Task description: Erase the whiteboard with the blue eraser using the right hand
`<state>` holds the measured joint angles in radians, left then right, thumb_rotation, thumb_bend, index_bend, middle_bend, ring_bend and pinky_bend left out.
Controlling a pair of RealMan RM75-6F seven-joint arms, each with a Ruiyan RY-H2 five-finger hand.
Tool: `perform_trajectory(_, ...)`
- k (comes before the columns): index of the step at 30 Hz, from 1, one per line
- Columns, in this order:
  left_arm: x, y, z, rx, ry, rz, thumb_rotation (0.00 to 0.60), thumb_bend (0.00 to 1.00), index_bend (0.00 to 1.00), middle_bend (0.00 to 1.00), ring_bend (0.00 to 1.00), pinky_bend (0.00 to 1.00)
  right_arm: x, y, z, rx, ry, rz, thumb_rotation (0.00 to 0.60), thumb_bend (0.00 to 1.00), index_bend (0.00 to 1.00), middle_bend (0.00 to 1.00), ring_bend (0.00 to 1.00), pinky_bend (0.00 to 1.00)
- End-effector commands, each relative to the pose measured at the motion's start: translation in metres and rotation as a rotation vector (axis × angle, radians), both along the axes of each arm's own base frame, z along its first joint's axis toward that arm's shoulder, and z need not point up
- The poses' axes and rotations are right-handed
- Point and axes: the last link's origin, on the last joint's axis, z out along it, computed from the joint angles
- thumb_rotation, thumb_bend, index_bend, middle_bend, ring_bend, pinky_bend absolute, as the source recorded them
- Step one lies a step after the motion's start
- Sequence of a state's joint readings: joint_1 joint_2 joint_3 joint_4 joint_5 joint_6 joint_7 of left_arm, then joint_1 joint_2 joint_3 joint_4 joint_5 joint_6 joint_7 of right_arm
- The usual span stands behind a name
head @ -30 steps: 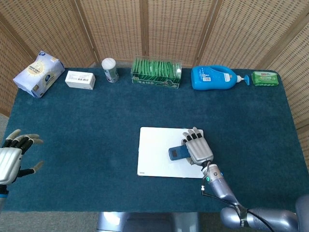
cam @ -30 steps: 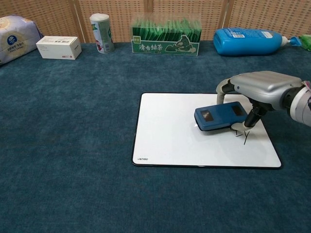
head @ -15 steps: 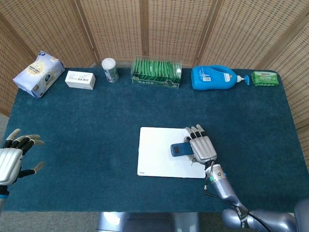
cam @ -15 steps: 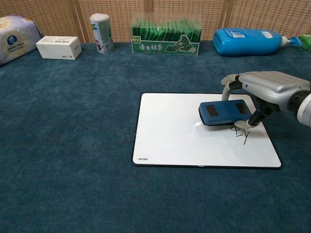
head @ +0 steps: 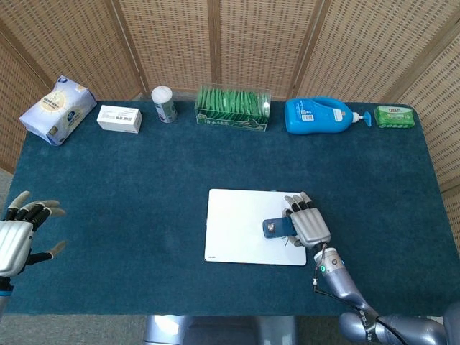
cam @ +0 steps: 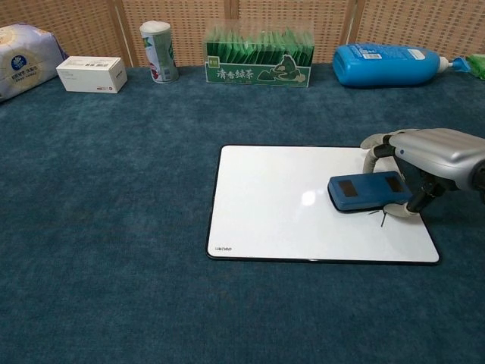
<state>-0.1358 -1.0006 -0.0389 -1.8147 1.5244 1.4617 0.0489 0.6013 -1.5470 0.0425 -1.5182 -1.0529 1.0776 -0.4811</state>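
Blue eraser (cam: 369,191) held flat in the right robot hand (cam: 424,155) near the whiteboard's (cam: 265,201) right edge; best kept pressed level and swept over the dark stroke just under it, not lifted at the rim. Slid rightward since a second ago, most of the mark gone. Left robot hand (head: 16,237) spread wide and idle off the desk's (head: 144,180) left side.

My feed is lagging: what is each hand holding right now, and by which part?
The right hand grips the blue rectangular eraser by its right end, on the whiteboard. The left hand holds nothing, fingers spread.
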Motion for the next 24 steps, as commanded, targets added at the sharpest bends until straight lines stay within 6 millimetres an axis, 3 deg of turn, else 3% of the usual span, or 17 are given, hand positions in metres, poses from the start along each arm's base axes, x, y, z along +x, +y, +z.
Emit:
perform_trajectory(1, 0.001, 0.001, 0.000, 0.001, -0.002, -0.003, 0.600, 0.26, 0.36, 0.30, 0.26, 0.08, -0.004, 0.003, 0.004, -0.003, 0.008, -0.004, 0.600, 0.38, 0.76, 0.10, 0.00, 0.00)
perform_trajectory(15, 0.006, 0.004, -0.005, -0.019, -0.003, -0.026, 0.600, 0.26, 0.36, 0.30, 0.26, 0.08, -0.019, 0.021, 0.023, -0.019, 0.039, -0.038, 0.600, 0.38, 0.75, 0.11, 0.00, 0.00)
perform_trajectory(24, 0.004, 0.000, -0.001, 0.000, -0.002, -0.018, 0.600, 0.26, 0.36, 0.30, 0.26, 0.08, -0.013, 0.008, 0.014, -0.006, 0.030, -0.023, 0.600, 0.38, 0.76, 0.11, 0.00, 0.00)
